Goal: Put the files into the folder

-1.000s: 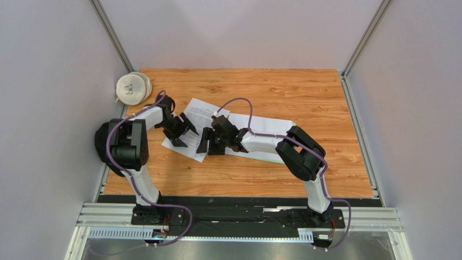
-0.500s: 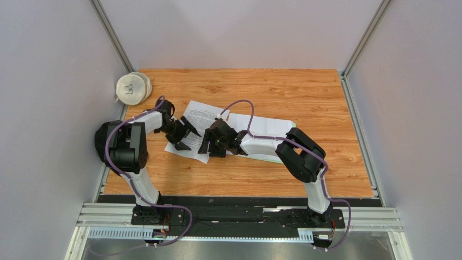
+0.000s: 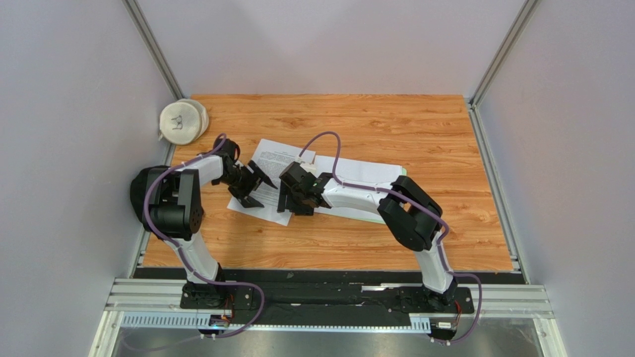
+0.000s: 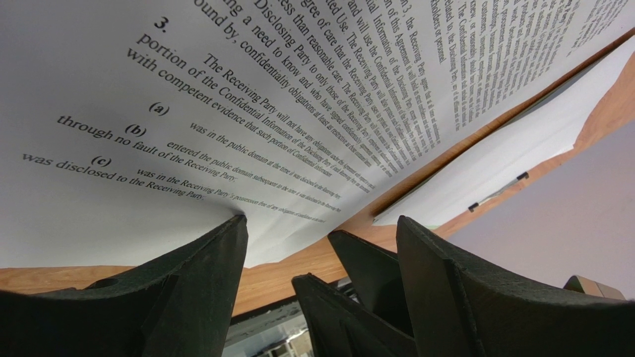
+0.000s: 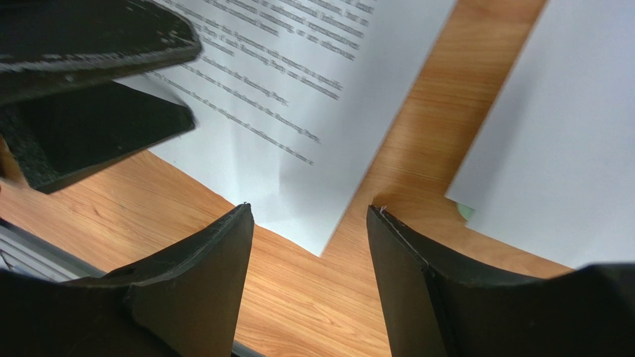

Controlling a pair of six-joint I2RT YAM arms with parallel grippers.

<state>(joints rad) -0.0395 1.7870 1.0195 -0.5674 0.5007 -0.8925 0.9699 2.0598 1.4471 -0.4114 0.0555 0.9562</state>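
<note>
A printed sheet of the files (image 3: 274, 165) lies tilted on the wooden table, left of the folder. The folder's pale green edge (image 3: 381, 220) shows under another white sheet (image 3: 365, 180). My left gripper (image 3: 252, 190) is open at the printed sheet's near left edge, one finger (image 4: 201, 282) touching the paper (image 4: 246, 97). My right gripper (image 3: 289, 199) is open just right of it, its jaws either side of the sheet's near corner (image 5: 320, 171). The clip (image 4: 496, 197) shows in the left wrist view. A bit of green (image 5: 466, 212) shows in the right wrist view.
A round white object (image 3: 181, 121) sits in the far left corner. Grey walls close the table on three sides. A metal rail (image 3: 328, 294) runs along the near edge. The two grippers are close together, fingers nearly touching.
The right gripper has shifted a little left and farther toward the printed sheet. The left gripper has barely moved. Both stay open.
</note>
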